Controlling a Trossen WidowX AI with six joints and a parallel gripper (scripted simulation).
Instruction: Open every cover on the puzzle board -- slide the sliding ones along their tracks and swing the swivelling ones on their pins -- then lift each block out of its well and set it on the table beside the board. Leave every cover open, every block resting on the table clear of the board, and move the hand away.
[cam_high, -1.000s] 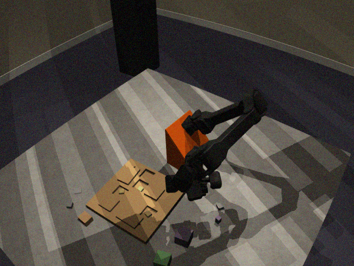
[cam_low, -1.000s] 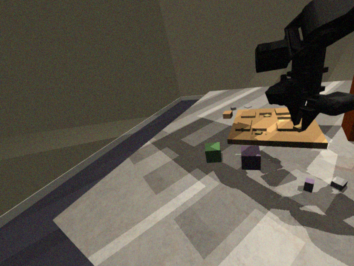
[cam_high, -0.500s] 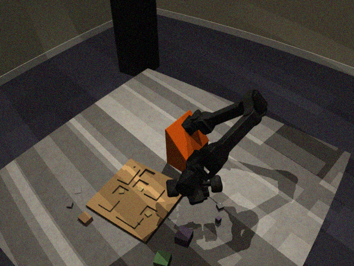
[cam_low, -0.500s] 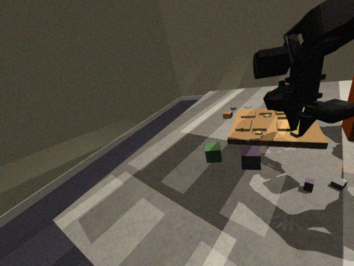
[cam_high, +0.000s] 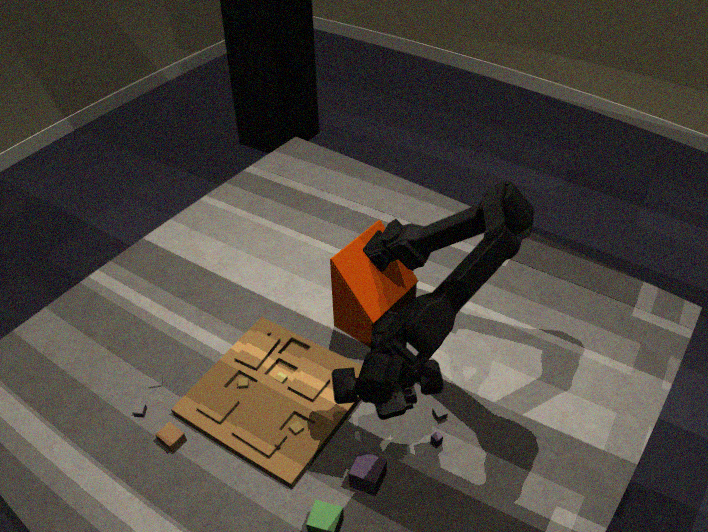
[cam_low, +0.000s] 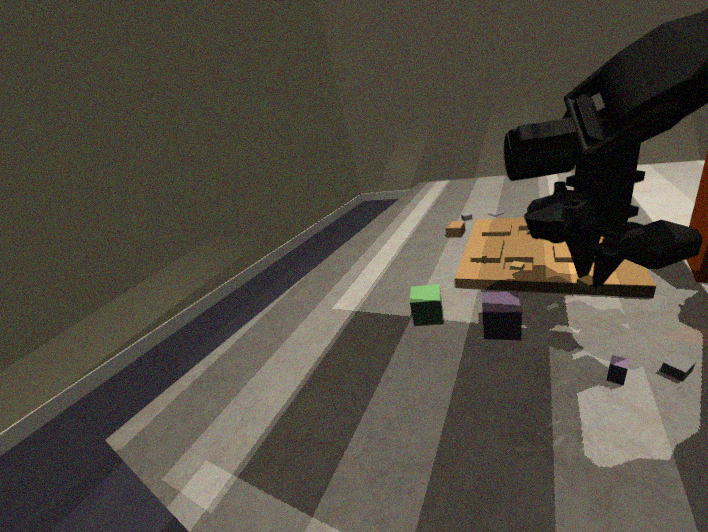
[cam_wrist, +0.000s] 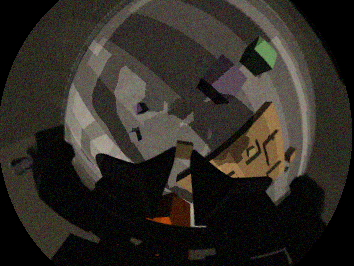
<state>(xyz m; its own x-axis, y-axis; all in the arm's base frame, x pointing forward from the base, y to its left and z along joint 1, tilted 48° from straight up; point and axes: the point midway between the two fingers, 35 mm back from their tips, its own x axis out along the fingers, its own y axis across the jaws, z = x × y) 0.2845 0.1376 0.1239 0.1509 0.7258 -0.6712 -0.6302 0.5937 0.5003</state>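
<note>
The tan puzzle board (cam_high: 228, 426) (cam_low: 515, 287) (cam_wrist: 270, 117) lies on the table. Its four flat covers, one at the upper left (cam_high: 260, 350) in the top view, stand beside their wells. Small yellow blocks show in three wells: left (cam_high: 243, 382), middle (cam_high: 281, 376) and front right (cam_high: 296, 425) (cam_low: 516, 265). The well at the back (cam_high: 294, 345) looks empty. My gripper (cam_low: 591, 279) (cam_wrist: 183, 151) is shut on a small tan-yellow block (cam_wrist: 184, 149) at its fingertips, past the board's right edge in the top view; the hand hides the fingertips there. Its height is hard to judge.
A purple block (cam_high: 368, 472) (cam_low: 501, 314) (cam_wrist: 231, 80) and a green block (cam_high: 325, 514) (cam_low: 425, 304) (cam_wrist: 267, 52) stand in front. A small purple block (cam_high: 436, 438) and dark bracket (cam_high: 439, 415) lie right. An orange block (cam_high: 170, 436) lies left. A tall orange wedge (cam_high: 363, 280) stands behind.
</note>
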